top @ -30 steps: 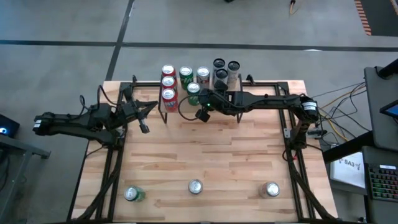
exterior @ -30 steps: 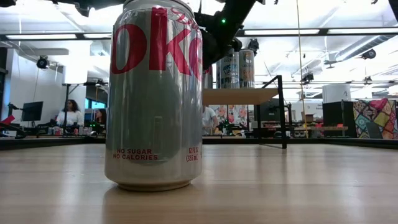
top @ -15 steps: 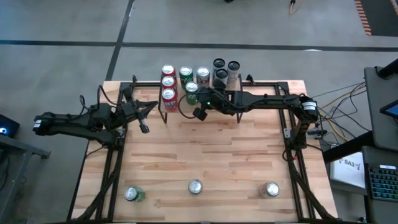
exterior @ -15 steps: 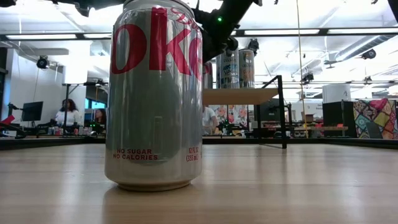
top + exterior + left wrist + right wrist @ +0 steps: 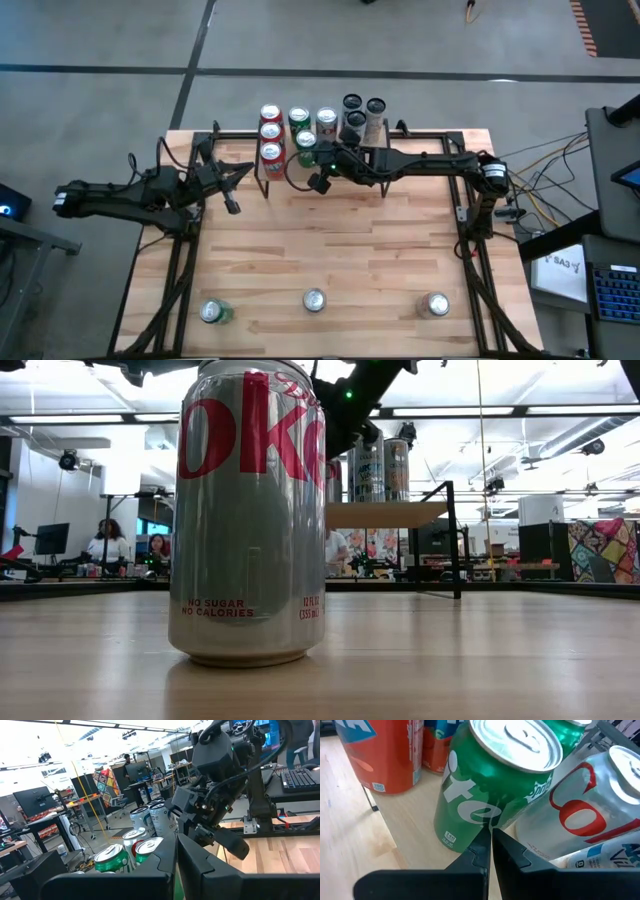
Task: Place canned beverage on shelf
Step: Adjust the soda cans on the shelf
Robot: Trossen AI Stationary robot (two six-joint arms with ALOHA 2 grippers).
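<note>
Right gripper [image 5: 318,182] at the shelf's [image 5: 282,172] front edge, jaws closed and empty, tips against the green can [image 5: 490,795].

The green can stands on the shelf, upper centre of the high view, beside a Diet Coke can [image 5: 590,805] and orange cans [image 5: 385,750]. Any nudge should be slow and level (neighbours crowd close; tipping looks likely). Open room lies toward the surface [image 5: 330,245] in front; three cans wait at its near edge. Left gripper [image 5: 232,205] idles at left, jaws closed.

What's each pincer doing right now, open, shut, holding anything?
Left pincer: shut, empty, waiting left of the shelf.
Right pincer: shut, empty, tips against the green can on the shelf.
</note>
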